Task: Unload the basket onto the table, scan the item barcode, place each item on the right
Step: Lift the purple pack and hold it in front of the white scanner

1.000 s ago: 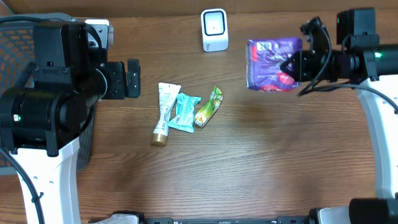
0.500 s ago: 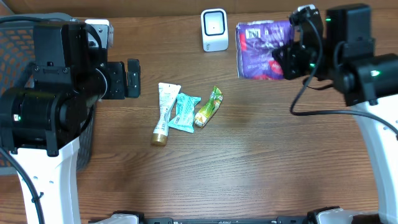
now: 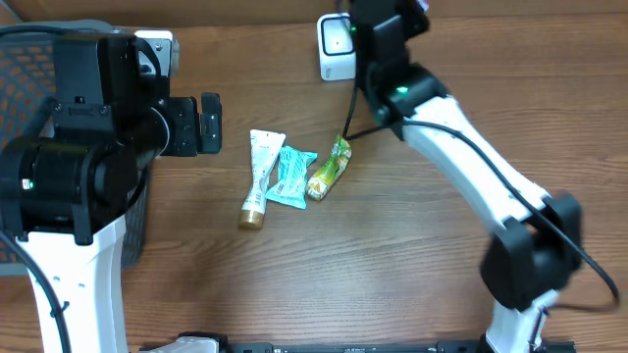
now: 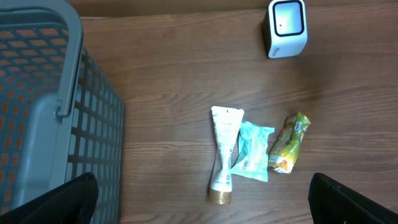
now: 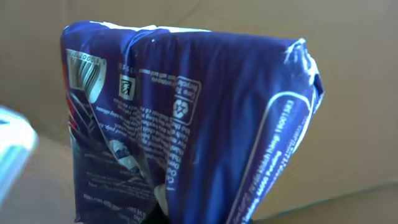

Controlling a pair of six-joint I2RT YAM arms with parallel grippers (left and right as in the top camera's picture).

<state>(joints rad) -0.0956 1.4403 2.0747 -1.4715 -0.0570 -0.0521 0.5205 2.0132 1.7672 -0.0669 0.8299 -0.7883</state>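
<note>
A purple snack package (image 5: 186,118) fills the right wrist view, standing up from my right gripper (image 5: 163,218), which is shut on its lower edge. Small white print covers its face; I cannot make out a barcode. In the overhead view my right gripper (image 3: 381,27) is at the table's far edge, right beside the white scanner (image 3: 338,47), and the arm hides nearly all of the package. The scanner (image 4: 286,28) also shows at the top of the left wrist view. My left gripper (image 4: 202,214) hangs open and holds nothing, above the table at the left (image 3: 209,123).
A white tube (image 3: 261,176), a teal packet (image 3: 292,176) and a green packet (image 3: 330,169) lie together mid-table. A grey mesh basket (image 4: 37,93) stands at the left edge. A cardboard wall rises behind the table.
My right arm has swung left from the far right, carrying the purple package across to the scanner and turning it upright. The left arm and the table items have not moved.
</note>
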